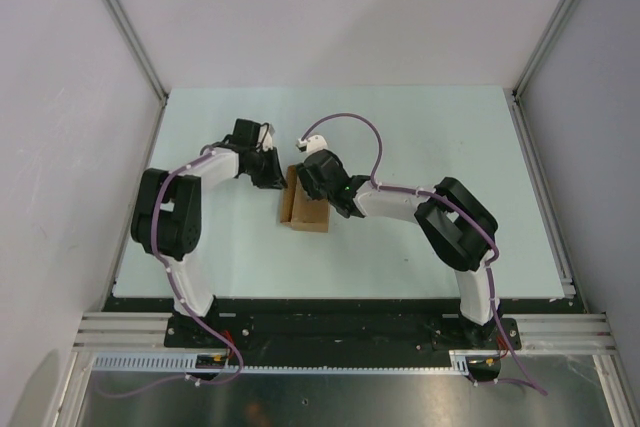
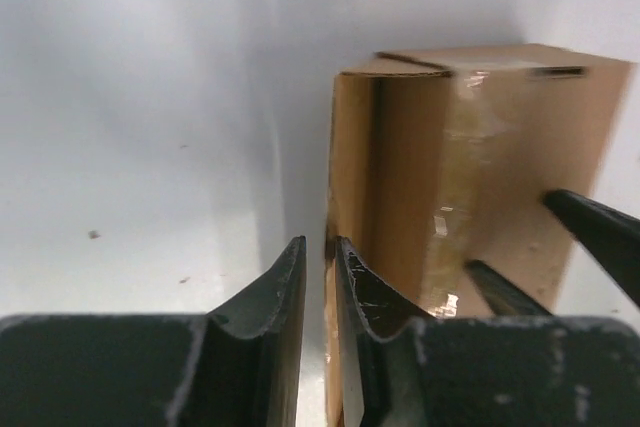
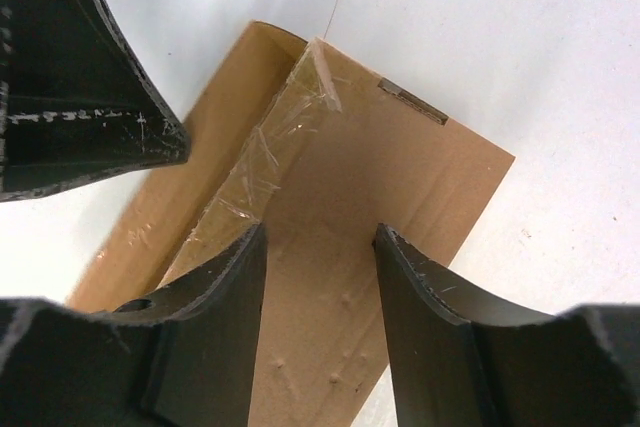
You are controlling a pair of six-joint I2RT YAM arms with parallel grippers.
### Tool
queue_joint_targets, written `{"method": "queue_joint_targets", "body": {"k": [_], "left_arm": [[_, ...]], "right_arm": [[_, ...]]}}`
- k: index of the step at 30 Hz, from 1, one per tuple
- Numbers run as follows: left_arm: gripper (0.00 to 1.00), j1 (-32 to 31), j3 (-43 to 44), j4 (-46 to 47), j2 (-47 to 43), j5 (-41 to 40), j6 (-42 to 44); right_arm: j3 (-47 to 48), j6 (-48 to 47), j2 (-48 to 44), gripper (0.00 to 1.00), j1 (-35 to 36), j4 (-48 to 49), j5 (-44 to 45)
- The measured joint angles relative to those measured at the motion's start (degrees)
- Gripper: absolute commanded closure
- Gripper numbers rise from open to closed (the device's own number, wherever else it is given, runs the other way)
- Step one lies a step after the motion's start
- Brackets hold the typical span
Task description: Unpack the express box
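Pale tabletop [image 1: 450, 147]: express box [image 1: 308, 212], long axis pointing away, sits between my pincers; left pincer [image 2: 318, 247] nips its left edge, right pincer [image 3: 320, 237] half-spread above.

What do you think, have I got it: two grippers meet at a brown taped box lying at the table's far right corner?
Not the corner. The top view shows the box lying near the middle of the table, between the left gripper and the right gripper. The rest holds: it is brown, with clear tape, and both grippers meet at it.
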Motion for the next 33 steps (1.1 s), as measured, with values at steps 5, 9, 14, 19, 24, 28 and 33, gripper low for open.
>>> {"method": "queue_joint_targets", "body": {"k": [5,9,14,19,24,28,33], "left_arm": [[0.78,0.37,-0.42,-2.01,3.43,-3.32,0.26],[0.77,0.48,-0.37,-2.19,3.34,-3.72,0.42],[0.76,0.37,-0.37,-2.16,3.34,-3.93,0.59],[0.75,0.33,-0.37,-2.16,3.34,-3.91,0.66],[0.74,0.31,-0.37,-2.16,3.34,-3.85,0.63],[0.73,0.33,-0.39,-2.16,3.34,-3.28,0.55],[0.73,0.33,-0.68,-2.08,3.34,-2.56,0.13]], "right_arm": [[0.0,0.0,0.0,0.61,-0.04,0.07,0.39],[-0.02,0.07,-0.02,0.6,-0.09,0.11,0.63],[-0.22,0.44,-0.31,0.5,-0.2,0.26,0.85],[-0.7,1.09,-0.96,0.35,-0.11,0.74,0.15],[-0.9,1.44,-1.7,0.29,0.52,-0.07,1.29],[1.86,2.32,-1.22,0.25,2.62,-5.33,7.26],[7.82,3.45,1.55,0.21,5.2,-12.83,15.72]]}}
